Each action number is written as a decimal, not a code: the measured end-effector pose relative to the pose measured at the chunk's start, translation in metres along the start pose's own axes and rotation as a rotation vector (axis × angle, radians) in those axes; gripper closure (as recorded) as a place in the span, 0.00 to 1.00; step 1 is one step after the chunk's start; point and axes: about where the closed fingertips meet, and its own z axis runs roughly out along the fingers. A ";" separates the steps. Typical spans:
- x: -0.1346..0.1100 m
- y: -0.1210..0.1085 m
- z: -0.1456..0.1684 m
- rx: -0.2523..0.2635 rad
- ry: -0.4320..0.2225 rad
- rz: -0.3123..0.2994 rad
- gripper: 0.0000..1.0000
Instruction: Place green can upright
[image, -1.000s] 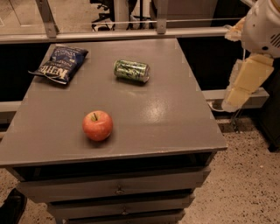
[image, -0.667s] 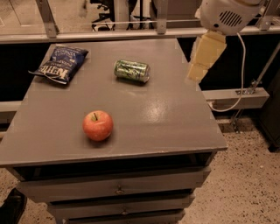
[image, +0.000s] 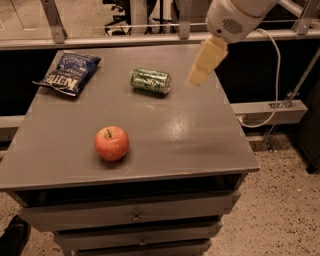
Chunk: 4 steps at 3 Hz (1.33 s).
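Camera view looks down on a grey counter (image: 200, 145) holding one green can (image: 150, 81), one dark blue chip bag (image: 68, 73) and one red apple (image: 111, 143). The can lies on its side in the upper middle of the frame, so it has yet to be stood up. One claw (image: 200, 72) hangs in the air toward the upper right, just right of the can and not touching it, probably placed there to come down on it. I cannot tell whether it is open or closed; nothing shows in it. The bag at upper left and the apple at lower left both sit well apart from the can, leaving room around it for a grasp.
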 end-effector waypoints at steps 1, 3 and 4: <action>-0.035 -0.021 0.068 -0.058 -0.063 0.060 0.00; -0.080 -0.033 0.166 -0.158 -0.058 0.123 0.00; -0.083 -0.037 0.191 -0.173 -0.019 0.133 0.00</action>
